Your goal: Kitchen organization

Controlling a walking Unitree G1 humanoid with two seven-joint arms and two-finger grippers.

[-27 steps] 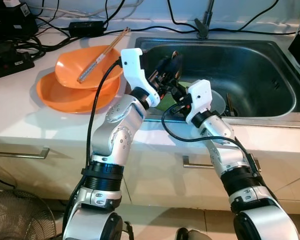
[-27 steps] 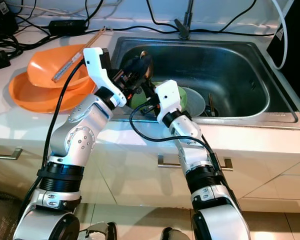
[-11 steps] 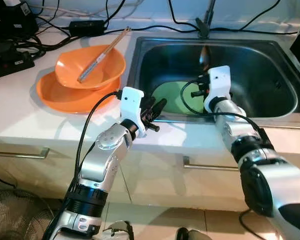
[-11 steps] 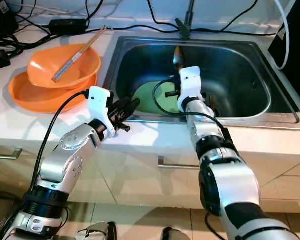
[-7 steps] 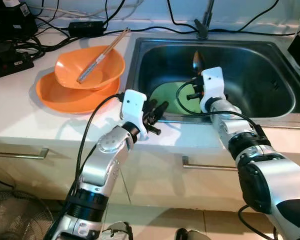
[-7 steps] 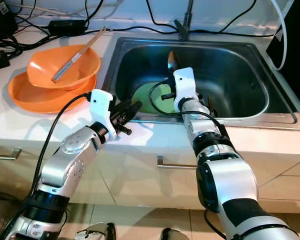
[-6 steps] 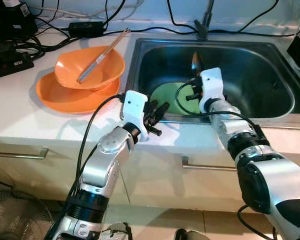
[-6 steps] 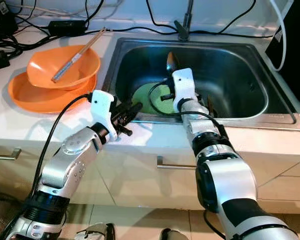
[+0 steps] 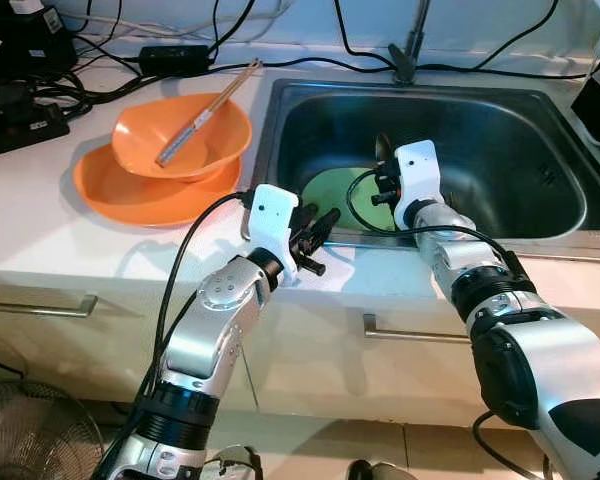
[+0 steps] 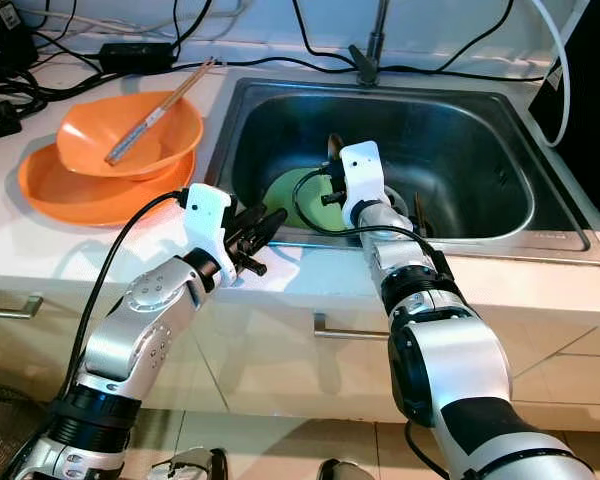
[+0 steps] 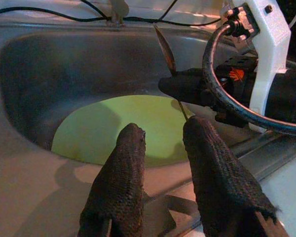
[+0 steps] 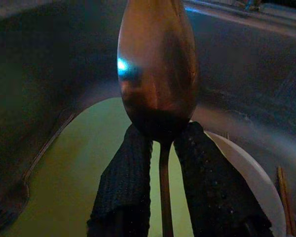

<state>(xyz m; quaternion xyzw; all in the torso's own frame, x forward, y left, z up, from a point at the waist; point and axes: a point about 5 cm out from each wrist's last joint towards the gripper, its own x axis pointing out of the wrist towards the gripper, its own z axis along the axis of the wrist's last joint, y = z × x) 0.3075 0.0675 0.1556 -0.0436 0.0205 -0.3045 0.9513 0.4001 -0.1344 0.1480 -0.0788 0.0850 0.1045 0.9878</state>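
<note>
A bronze spoon [image 12: 155, 64] stands bowl-up in my right gripper [image 9: 384, 186], which is slightly open around its handle. It hangs low inside the steel sink [image 9: 500, 120], over a light green plate [image 9: 342, 192] lying on the sink floor. The left wrist view also shows the spoon [image 11: 166, 48] and green plate [image 11: 108, 129]. My left gripper [image 9: 316, 226] hovers at the sink's front-left rim over the white counter, open with nothing between its fingers [image 11: 130, 163]. A white plate [image 12: 246, 173] lies partly under the green one.
An orange bowl [image 9: 180, 135] holding chopsticks [image 9: 208, 98] sits on an orange plate [image 9: 130, 190] on the counter to the left. Cables and a power strip [image 9: 20, 110] run along the back. The faucet base [image 9: 408, 60] is behind the sink. More chopsticks [image 10: 417, 210] lie in the sink.
My left gripper let go of the spoon and drew back to the sink's front rim. My right gripper carried the spoon into the sink, then lower and toward the left.
</note>
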